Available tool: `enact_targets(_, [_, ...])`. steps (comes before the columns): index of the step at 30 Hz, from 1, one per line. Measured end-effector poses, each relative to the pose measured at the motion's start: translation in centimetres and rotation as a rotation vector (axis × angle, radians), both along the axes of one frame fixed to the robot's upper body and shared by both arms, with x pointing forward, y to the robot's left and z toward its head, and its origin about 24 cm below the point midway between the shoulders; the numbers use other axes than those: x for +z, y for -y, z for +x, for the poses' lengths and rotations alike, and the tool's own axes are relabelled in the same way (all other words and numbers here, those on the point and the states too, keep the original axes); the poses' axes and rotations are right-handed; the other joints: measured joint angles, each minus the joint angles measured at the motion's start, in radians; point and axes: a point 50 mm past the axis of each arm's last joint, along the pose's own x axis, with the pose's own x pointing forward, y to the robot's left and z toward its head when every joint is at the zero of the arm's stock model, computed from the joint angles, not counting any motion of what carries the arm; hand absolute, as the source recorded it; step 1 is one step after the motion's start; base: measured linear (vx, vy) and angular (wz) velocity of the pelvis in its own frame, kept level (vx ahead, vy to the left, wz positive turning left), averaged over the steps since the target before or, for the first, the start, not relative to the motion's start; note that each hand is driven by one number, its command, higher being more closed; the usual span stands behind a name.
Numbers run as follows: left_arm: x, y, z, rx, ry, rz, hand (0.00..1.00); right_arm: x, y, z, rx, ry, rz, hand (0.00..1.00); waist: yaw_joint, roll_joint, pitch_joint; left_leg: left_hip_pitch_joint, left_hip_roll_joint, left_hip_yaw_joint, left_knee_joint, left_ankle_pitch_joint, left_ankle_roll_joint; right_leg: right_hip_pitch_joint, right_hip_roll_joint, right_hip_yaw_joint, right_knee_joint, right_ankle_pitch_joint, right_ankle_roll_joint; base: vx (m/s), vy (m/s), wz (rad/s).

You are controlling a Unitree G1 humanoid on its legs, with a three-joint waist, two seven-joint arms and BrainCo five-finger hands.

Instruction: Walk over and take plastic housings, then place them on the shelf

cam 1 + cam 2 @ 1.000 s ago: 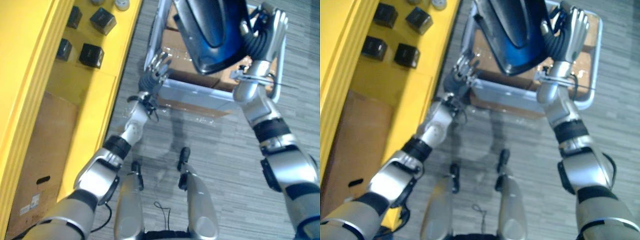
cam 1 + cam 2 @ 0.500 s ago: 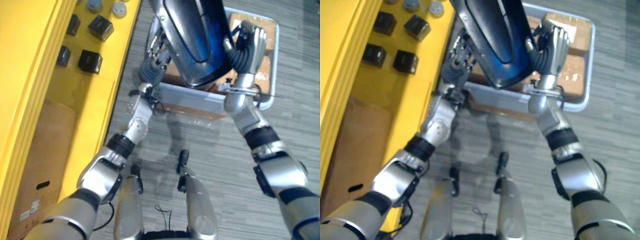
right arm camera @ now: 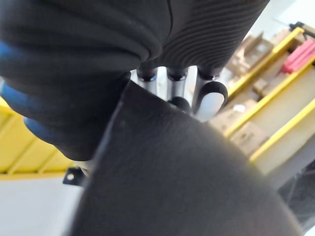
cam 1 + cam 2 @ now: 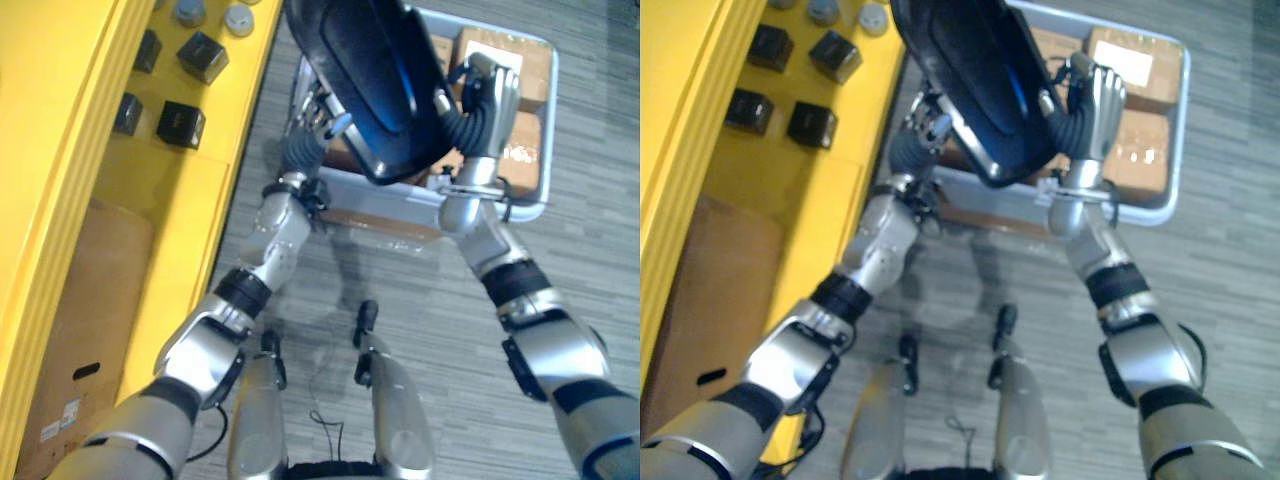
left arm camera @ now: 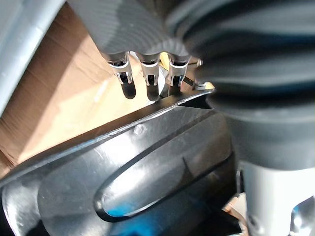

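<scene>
Two hands share this load, because the plastic housing (image 4: 375, 80) is broad and smooth. It is a big dark shell, tilted on edge, lifted above the grey bin (image 4: 385, 197) that sits on the floor ahead of me with cardboard boxes (image 4: 520, 150) inside.

My left hand (image 4: 312, 118) is against the housing's left rim. In the left wrist view its fingers (image 5: 150, 81) reach fairly straight past the rim, so I read it as an open hand bracing the edge, not a closed grasp.

My right hand (image 4: 488, 95) grips the right rim, with the fingers (image 3: 209, 101) closed around the edge. The shell is between one flat hand and one closed hand, and I judge that the right hand's grip is what holds it up.

On my left runs the yellow shelf (image 4: 190, 200), with small black boxes (image 4: 182, 122) on its far part and bare space nearer to me. That bare stretch looks like the place to set the housing down. The swing left will need my right hand to keep its grip on the rim, or the shell could slip.
</scene>
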Motion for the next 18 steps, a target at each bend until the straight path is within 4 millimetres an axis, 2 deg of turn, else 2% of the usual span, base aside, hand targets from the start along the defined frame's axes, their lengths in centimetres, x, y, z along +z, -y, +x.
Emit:
enact_targets(5, [-0.7,-0.2,0.0,0.006,-0.024,0.018,0.00,0.5,-0.9,-0.4,0.042,0.041,0.002,1.00,0.001,0.000,0.000,0.001,0.000,0.000,0.000,0.000,0.000,0.001,0.000,0.000,0.000,0.000,0.000,0.00,0.000,0.00])
enact_targets(10, [-1.7,-0.5,0.2,0.018,-0.067,0.033,0.00,0.7,-3.2,-1.1,0.123,0.082,-0.023,1.00,0.000,-0.003,-0.002,0.002,0.001,0.000,0.001,0.000,0.000,0.002,0.000,0.000,-0.001,0.000,0.000,0.00,0.000,0.00])
enact_targets(18, [-3.1,-0.9,0.3,0.030,-0.106,0.042,0.00,-0.3,-3.2,-0.6,0.071,0.030,-0.050,1.00,0.001,-0.013,-0.008,0.000,0.000,0.000,0.000,0.000,0.000,0.002,0.000,-0.001,-0.003,0.000,0.000,0.00,0.000,0.00])
